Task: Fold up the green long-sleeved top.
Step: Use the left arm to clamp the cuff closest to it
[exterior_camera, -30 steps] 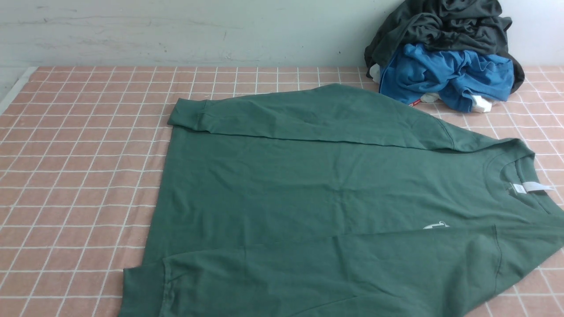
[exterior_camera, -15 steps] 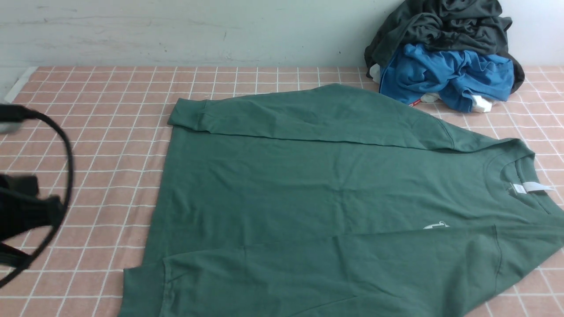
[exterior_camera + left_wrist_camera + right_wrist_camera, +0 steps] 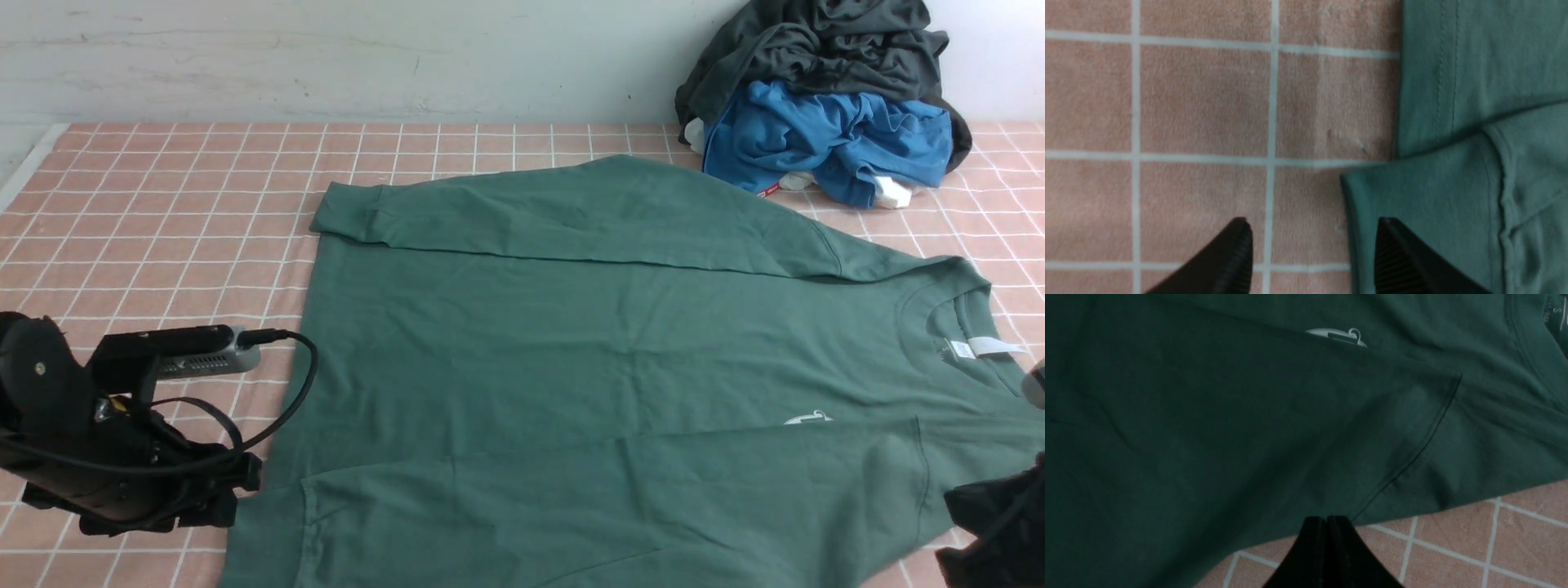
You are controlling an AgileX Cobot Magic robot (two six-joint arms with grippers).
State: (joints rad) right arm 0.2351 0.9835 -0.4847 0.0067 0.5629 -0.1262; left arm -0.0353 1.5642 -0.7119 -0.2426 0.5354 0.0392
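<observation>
The green long-sleeved top (image 3: 571,367) lies flat across the middle of the bench (image 3: 163,204), which is covered in a pink cloth with a white grid; its neck points to the robot's right and its hem to the left. Both sleeves are folded in over the body, one along the far edge and one along the near edge; the white neck label (image 3: 992,347) shows inside the collar, and the small white chest logo (image 3: 808,418) is half covered by the near sleeve.

The left pincer (image 3: 1312,232) sits low at the near left corner of the top, with its jaws apart; one finger is over the bare cloth and the other over the ribbed cuff (image 3: 1412,212) of the near sleeve; whether either touches cannot be told.

The right pincer (image 3: 1327,522) has its jaws pressed together and grips nothing; its tips stand just at the near edge of the top, close to the shoulder seam.

At the far right corner, against the wall (image 3: 326,57), a bright blue garment (image 3: 824,139) lies bunched under a dark grey-black garment (image 3: 816,49), just beside the top's far shoulder.
</observation>
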